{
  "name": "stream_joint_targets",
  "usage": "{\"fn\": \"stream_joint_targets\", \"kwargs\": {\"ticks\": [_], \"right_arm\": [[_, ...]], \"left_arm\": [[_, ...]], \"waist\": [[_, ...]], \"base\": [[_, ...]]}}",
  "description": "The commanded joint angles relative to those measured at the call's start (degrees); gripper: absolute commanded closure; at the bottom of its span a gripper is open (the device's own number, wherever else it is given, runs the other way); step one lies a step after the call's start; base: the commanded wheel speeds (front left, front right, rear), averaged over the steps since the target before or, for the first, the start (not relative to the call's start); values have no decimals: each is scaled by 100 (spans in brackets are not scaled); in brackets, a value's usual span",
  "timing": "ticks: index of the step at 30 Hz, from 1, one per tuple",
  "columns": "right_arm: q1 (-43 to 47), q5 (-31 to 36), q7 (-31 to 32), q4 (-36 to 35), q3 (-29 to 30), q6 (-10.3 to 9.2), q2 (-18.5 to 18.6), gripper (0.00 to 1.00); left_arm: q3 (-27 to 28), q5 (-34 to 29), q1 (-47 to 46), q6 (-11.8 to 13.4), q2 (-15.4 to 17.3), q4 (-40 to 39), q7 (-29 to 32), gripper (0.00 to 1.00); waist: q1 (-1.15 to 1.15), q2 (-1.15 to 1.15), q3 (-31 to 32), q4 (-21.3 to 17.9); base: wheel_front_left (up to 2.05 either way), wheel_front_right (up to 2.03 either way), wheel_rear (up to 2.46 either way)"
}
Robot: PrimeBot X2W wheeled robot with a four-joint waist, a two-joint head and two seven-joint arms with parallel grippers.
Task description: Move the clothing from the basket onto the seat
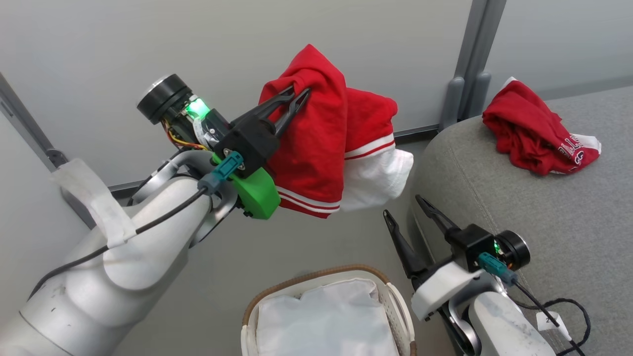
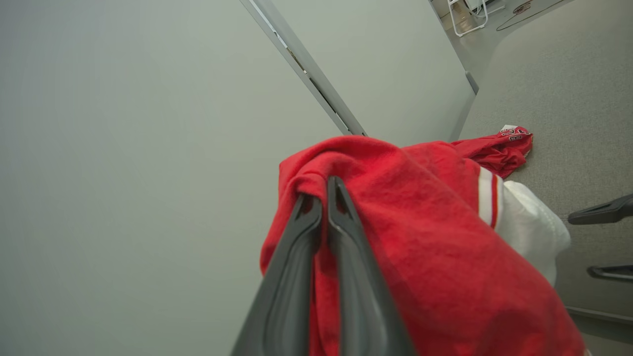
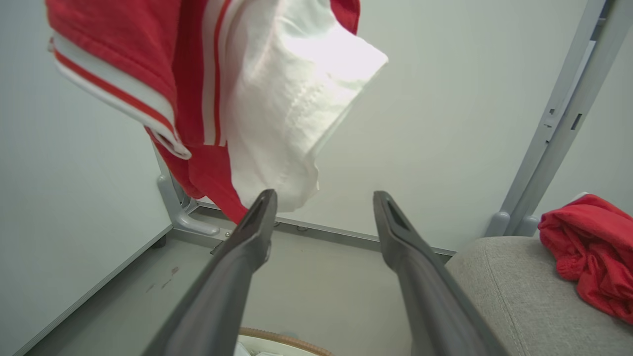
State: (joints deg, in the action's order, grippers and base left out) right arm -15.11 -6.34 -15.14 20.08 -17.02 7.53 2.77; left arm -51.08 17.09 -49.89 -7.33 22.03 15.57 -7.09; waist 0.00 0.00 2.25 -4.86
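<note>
My left gripper [image 1: 299,96] is shut on a red garment with white striped trim [image 1: 321,143], which hangs in the air above the floor, left of the seat. The same hanging clothing [image 2: 420,232] drapes over my left gripper [image 2: 324,190] in the left wrist view and dangles above my right fingers in the right wrist view [image 3: 148,74]. Another red garment with white lettering [image 1: 536,131] lies crumpled on the grey seat [image 1: 519,207]. My right gripper [image 1: 403,207] stands open beside the seat's edge, holding nothing. The basket [image 1: 390,287] sits below with its white liner showing.
Pale wall panels with a grey post [image 1: 470,64] stand behind. A black cable [image 1: 568,306] lies on the seat near my right wrist. Grey floor [image 1: 207,296] spreads between the basket and the wall.
</note>
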Motion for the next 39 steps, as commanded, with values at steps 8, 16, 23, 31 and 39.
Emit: {"fn": "stream_joint_targets", "kwargs": {"ticks": [8,16,23,31,39], "right_arm": [[-840,-211,-1,497,-516,-8,22,0],[-1097,-351,-2,443,-556,-8,22,100],[-985,-323,-2,267,-399,-8,22,100],[-908,-154,-1,35,-27,-8,24,100],[-785,67,-2,-164,496,-8,22,100]], "left_arm": [[-242,91,-40,-12,-159,-138,-9,100],[-360,236,176,2,-162,-125,-50,100],[-280,443,419,114,-130,-65,-121,100],[-20,999,1030,388,-307,127,-426,5],[191,1317,1759,539,-626,399,-769,0]], "waist": [[0,0,38,215],[0,0,62,308],[0,0,54,258],[0,0,5,131],[0,0,-46,56]], "base": [[0,0,0],[0,0,0],[0,0,0],[0,0,0],[0,0,0]]}}
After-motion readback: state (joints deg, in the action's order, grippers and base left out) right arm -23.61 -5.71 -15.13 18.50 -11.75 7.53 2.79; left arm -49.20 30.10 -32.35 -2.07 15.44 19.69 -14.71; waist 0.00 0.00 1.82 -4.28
